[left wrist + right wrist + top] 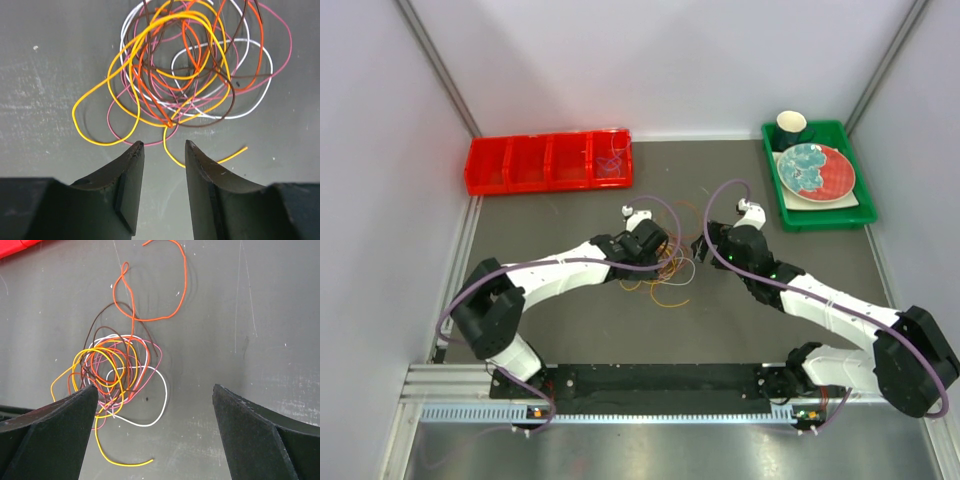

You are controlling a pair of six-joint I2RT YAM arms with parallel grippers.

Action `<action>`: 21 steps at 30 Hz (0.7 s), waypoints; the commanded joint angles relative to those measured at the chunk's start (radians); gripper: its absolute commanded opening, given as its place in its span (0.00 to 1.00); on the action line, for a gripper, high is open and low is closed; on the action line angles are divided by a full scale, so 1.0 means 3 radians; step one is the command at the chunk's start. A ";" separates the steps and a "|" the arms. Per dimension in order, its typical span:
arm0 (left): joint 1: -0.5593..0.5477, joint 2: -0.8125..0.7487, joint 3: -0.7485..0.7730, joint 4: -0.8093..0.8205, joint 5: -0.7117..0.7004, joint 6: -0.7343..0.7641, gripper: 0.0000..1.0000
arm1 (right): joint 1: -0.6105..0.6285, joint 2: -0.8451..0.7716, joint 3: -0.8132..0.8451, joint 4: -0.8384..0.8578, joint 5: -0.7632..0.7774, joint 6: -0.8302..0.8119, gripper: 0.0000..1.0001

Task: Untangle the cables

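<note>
The cables (190, 65) lie in one tangled heap on the dark table: yellow, orange, pink, brown and white loops crossing each other. In the top view the heap (665, 275) sits between both arms. My left gripper (164, 145) is open about halfway just short of the heap, and a yellow tail (170, 152) runs between its fingertips without being pinched. My right gripper (155, 387) is wide open over the table, with the tangle (115, 375) by its left finger and a white loop under the gap. One orange cable (175, 290) trails away from the heap.
A red bin with compartments (520, 185) stands at the back left, with thin wires in its right compartment (613, 160). A green tray (820, 218) at the back right holds a plate (815, 170) and a cup (791, 126). Pale walls enclose the table.
</note>
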 commanded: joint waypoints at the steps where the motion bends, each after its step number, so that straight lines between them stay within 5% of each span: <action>1: -0.0016 0.0124 0.0178 0.0138 -0.0189 -0.0041 0.43 | 0.0007 -0.0058 -0.0003 0.0040 0.0018 0.0033 0.95; 21: -0.0016 0.0508 0.0398 0.0036 -0.0568 -0.0103 0.31 | 0.0002 -0.0017 0.0028 0.0040 0.0008 0.0028 0.95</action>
